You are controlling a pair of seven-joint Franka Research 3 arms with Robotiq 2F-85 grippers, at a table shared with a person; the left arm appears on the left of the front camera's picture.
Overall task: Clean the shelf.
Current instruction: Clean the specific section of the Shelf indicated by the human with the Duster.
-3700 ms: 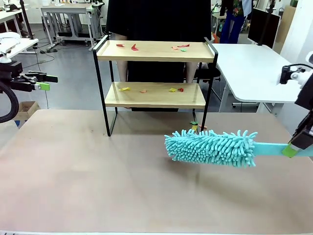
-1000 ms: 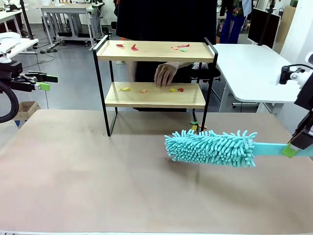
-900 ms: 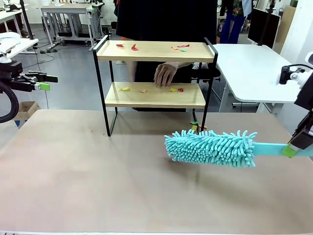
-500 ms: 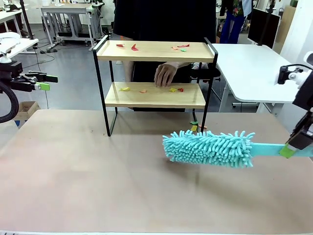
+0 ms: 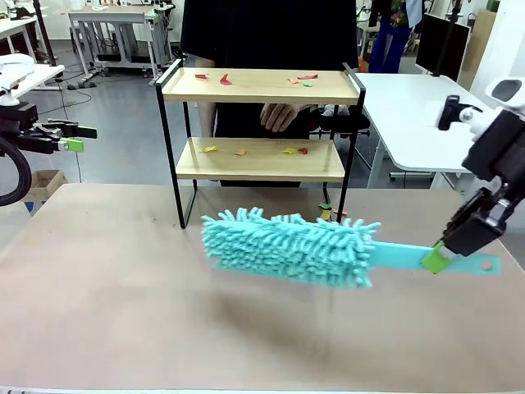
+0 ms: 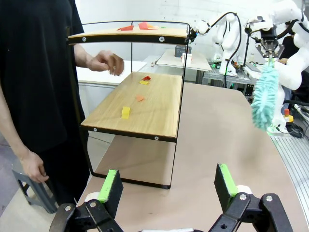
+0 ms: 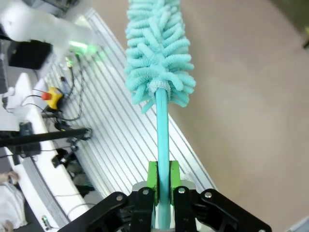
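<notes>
The shelf [image 5: 254,85] stands at the table's far side, with small red, yellow and green paper scraps [image 5: 225,80] on both wooden boards. My right gripper [image 5: 435,259] is shut on the flat handle of a teal fluffy duster [image 5: 287,245], whose head hangs over the table just in front of the shelf's lower tier. In the right wrist view the handle runs up between the green pads [image 7: 152,180] to the duster head [image 7: 158,53]. My left gripper [image 5: 72,138] stands open and holds nothing, off the table's left edge, looking along the shelf [image 6: 145,113] with its scraps [image 6: 125,112].
A person in black stands behind the shelf, one hand [image 5: 279,116] raised between the tiers. A few scraps [image 5: 328,212] lie on the brown table [image 5: 123,287] by the shelf's right foot. A white table [image 5: 418,115] stands at the back right.
My right arm has swung the duster left and slightly up, from the table's right side to in front of the shelf. The person's hand has lifted off the lower board.
</notes>
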